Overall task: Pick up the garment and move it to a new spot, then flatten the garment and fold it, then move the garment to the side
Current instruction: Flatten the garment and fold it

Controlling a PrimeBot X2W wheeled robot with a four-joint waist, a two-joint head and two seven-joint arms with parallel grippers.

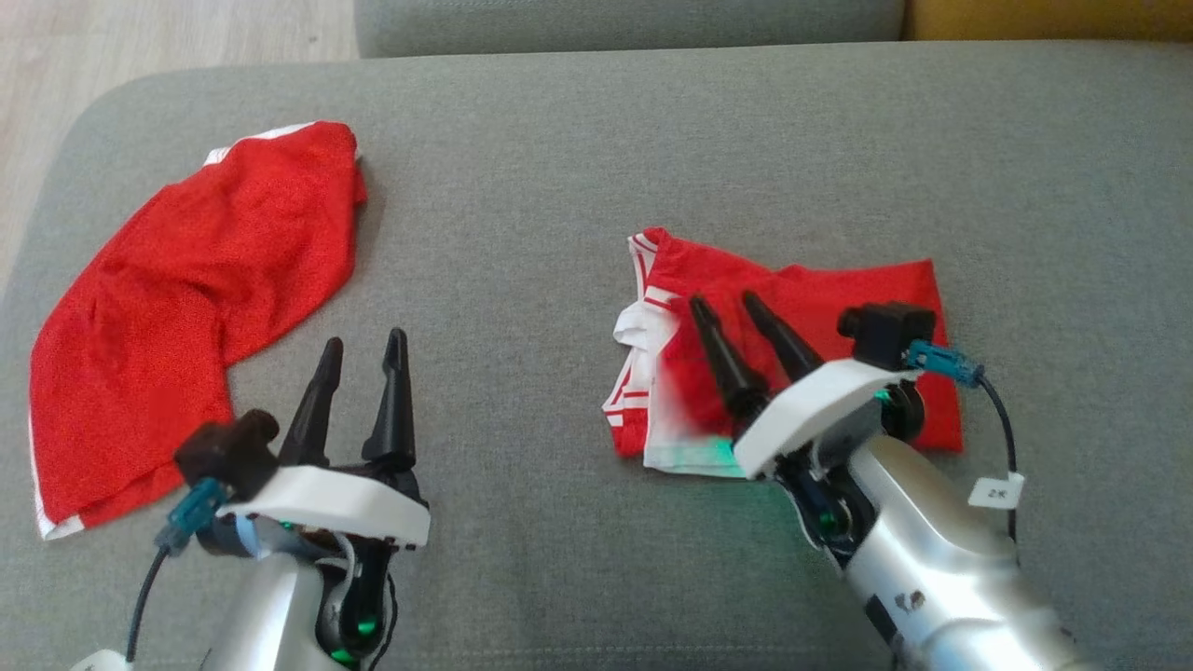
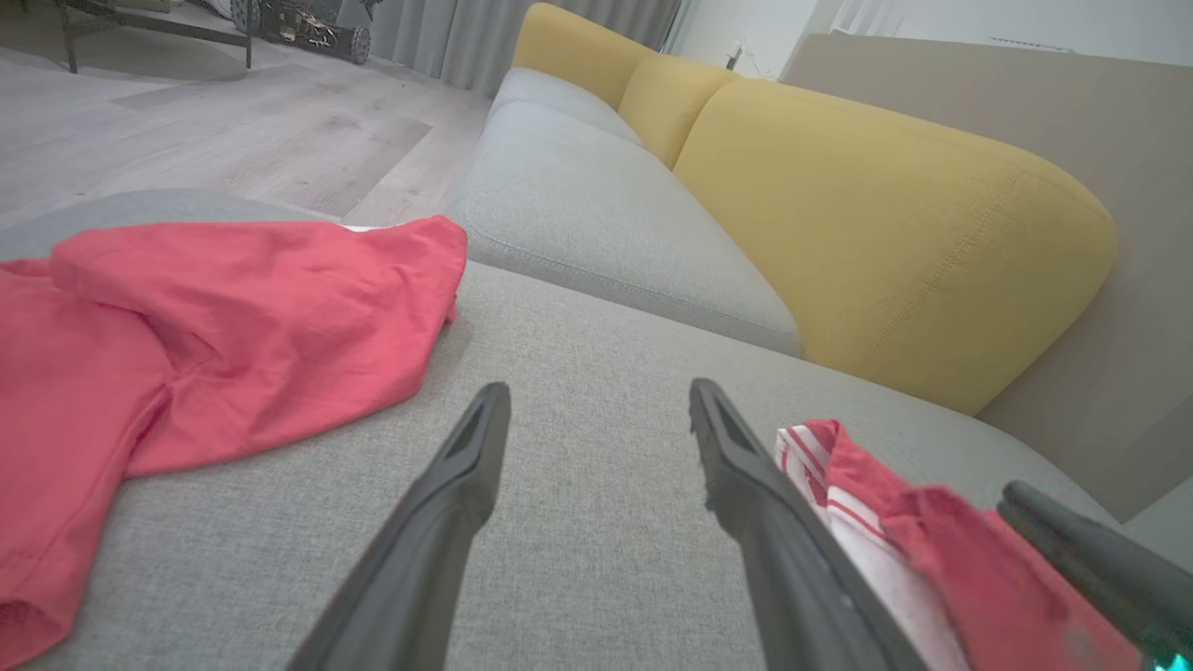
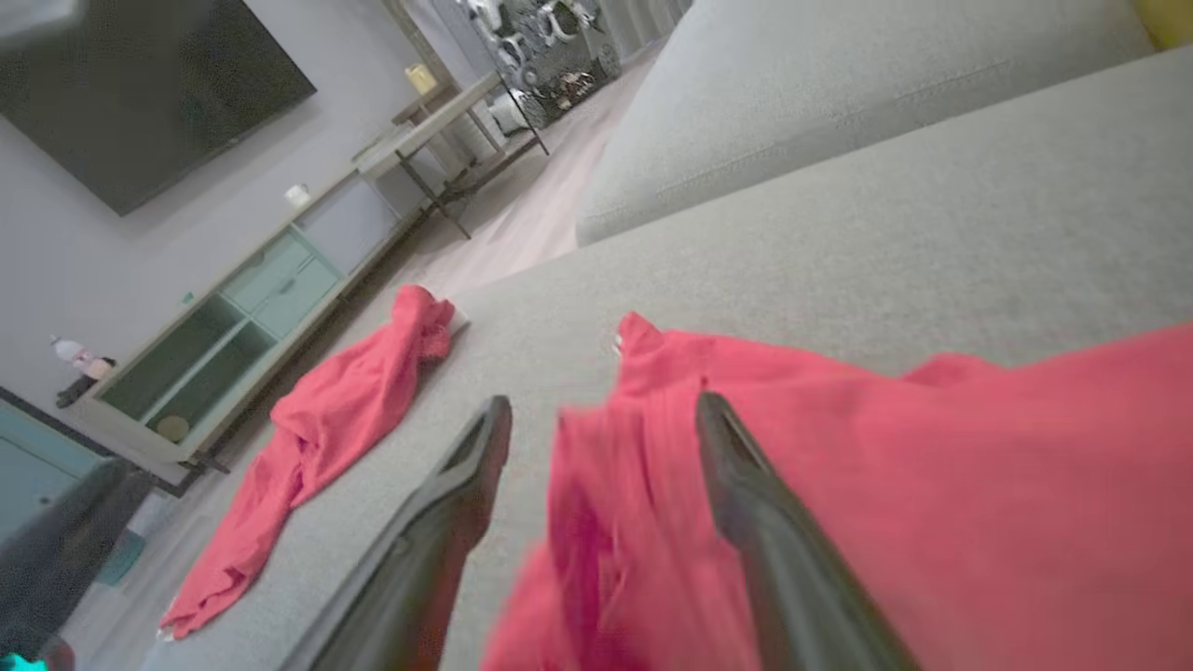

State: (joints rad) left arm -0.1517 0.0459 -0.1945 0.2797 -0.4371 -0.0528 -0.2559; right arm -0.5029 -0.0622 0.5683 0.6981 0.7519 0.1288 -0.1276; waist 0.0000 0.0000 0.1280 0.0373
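Note:
A folded red garment (image 1: 839, 289) with white striped trim lies on the grey sofa seat (image 1: 559, 186) at the right. My right gripper (image 1: 724, 300) hovers over its left part with its jaws open; in the right wrist view the right gripper (image 3: 604, 403) has blurred red cloth of the garment (image 3: 932, 447) showing between and under its fingers. My left gripper (image 1: 365, 338) stands open over bare cushion at the lower left, holding nothing. The left wrist view shows the left gripper (image 2: 598, 391) spread above grey fabric, with the garment (image 2: 932, 540) at its right.
A second red garment (image 1: 186, 280) lies spread and loose at the seat's left end, close to the rounded edge and the wooden floor (image 1: 140, 37). Yellow back cushions (image 2: 885, 205) rise beyond the seat. A low cabinet (image 3: 233, 317) stands across the room.

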